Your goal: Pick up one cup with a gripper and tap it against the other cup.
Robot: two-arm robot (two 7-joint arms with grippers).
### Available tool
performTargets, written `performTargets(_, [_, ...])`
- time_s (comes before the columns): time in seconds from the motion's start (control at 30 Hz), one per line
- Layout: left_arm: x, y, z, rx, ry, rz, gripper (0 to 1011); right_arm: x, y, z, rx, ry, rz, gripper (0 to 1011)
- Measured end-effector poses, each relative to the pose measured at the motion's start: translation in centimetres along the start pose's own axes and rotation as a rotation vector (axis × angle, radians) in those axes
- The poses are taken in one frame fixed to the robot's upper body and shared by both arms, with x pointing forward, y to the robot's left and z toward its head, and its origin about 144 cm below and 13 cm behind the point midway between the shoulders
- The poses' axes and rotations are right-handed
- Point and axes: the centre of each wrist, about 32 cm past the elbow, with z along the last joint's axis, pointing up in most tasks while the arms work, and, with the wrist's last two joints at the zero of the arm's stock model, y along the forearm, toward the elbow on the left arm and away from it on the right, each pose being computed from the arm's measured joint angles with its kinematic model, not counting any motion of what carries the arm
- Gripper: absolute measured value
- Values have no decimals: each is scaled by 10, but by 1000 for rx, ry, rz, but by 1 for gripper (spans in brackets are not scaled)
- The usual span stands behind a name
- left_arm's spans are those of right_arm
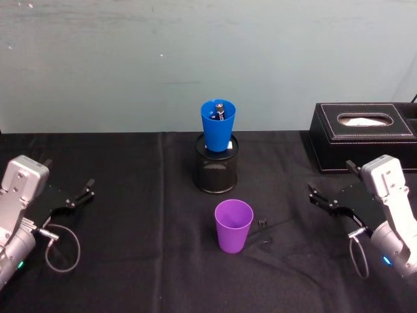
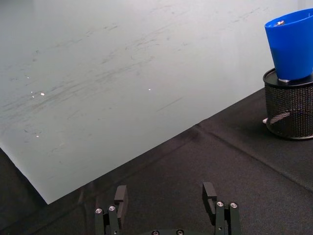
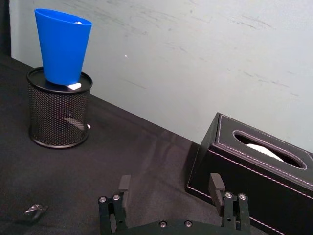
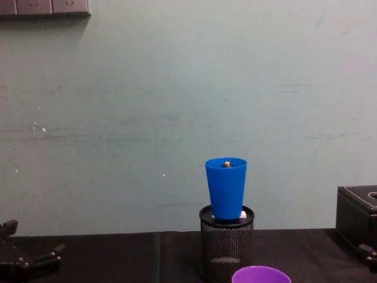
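Purple cup stands upright and mouth up near the middle of the black-draped table, touched by neither arm. At the far left edge of the table the left pincer hangs low over the cloth, fingers spread wide and holding nothing; its own wrist view shows the two fingertips well apart above bare cloth. Moving right, a black mesh holder stands at the centre, farther back than the purple cup, and the blue cup sits upright on its flat closed top, with a small dark object showing in its mouth. The purple cup is just in front of the holder and slightly to the right, apart from it. A small black item lies on the cloth just right of the purple cup. Farther right and toward the back stands a black tissue box. In front of it, at the right edge, the right pincer is low over the table, also wide open and empty.
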Motion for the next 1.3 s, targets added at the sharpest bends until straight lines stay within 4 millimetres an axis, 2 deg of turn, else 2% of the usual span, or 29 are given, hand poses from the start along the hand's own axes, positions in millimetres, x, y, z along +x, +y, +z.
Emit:
performTargets(1.03, [0, 0, 0, 0, 0, 0, 1000, 0, 0, 0, 8, -2, 0, 1003])
performTargets(1.3, [0, 0, 0, 0, 0, 0, 1000, 1, -13, 10, 87, -11, 31, 1002])
